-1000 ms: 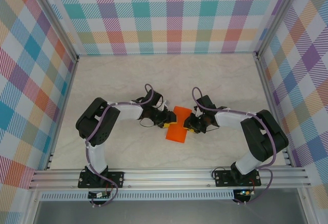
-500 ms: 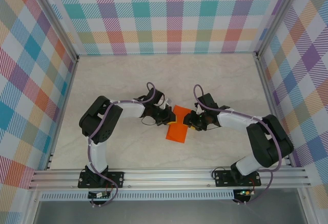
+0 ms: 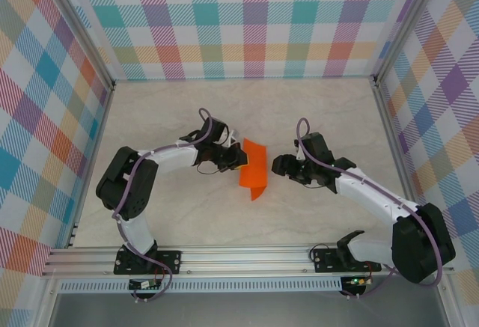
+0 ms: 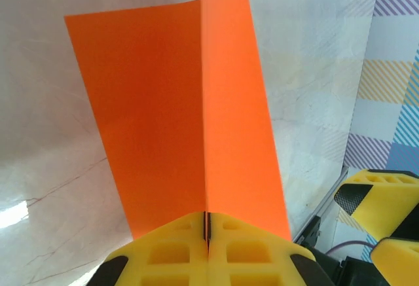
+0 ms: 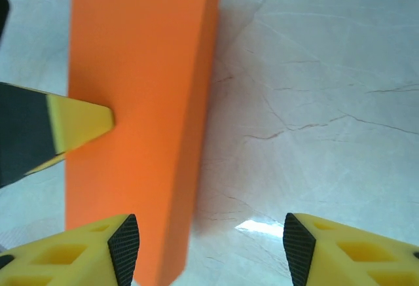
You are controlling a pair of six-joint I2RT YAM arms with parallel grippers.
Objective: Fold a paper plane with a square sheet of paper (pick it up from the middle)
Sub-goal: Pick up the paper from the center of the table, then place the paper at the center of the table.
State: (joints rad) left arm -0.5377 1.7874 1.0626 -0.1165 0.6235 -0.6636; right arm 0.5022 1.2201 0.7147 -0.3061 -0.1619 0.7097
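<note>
Just right of the square sheet of paper (image 3: 253,170), the right claw (image 3: 278,166) waits open, not touching it. The left claw (image 3: 236,159) is squeezed shut on the sheet's fold, on its left side. The sheet's long way runs far to near, so the right claw faces one long edge.

Work surface: a flat, pale cream tabletop with a marble-like pattern of thin grey-brown veins (image 3: 172,117). It is bounded on three sides by plaid-patterned walls (image 3: 247,35) and at the near edge by a silver aluminium rail (image 3: 247,256). A folded sheet of bright orange paper (image 3: 253,166) stands over its centre and casts a soft shadow. Whether the paper's lower edge touches the surface cannot be determined.
</note>
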